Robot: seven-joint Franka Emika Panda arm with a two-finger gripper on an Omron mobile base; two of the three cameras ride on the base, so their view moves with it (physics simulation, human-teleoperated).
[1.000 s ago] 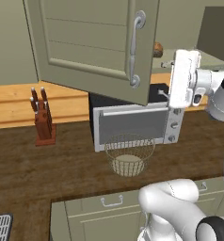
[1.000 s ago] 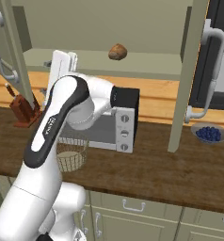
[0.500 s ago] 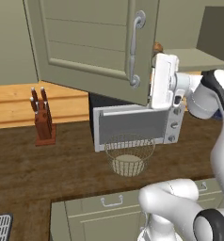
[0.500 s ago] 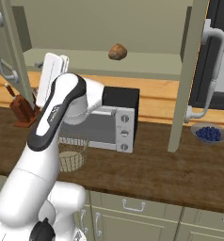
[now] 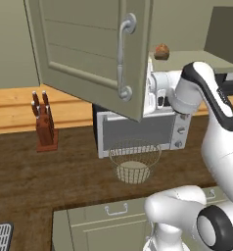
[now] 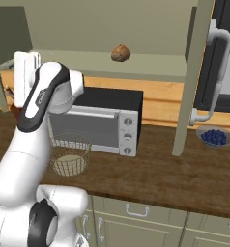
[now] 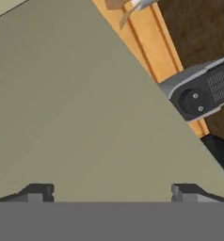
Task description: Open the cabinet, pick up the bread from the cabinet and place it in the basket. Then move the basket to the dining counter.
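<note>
Cabinet [image 6: 136,72] doors open; bread [image 6: 120,53] sits alone on its shelf. Basket [image 5: 134,161] empty, on the counter [image 5: 50,171] just before the toaster oven [image 6: 102,126]. Pincer [image 7: 109,192] spread wide, nothing held, facing a cabinet panel.

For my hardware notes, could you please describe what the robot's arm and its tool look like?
The arm is glossy white, built of rounded tubular links with dark grey to black bands at the joints. Its tool ends in two small dark grey, blocky finger tips. No cables are visible, but there is small lettering on one dark band.
</note>
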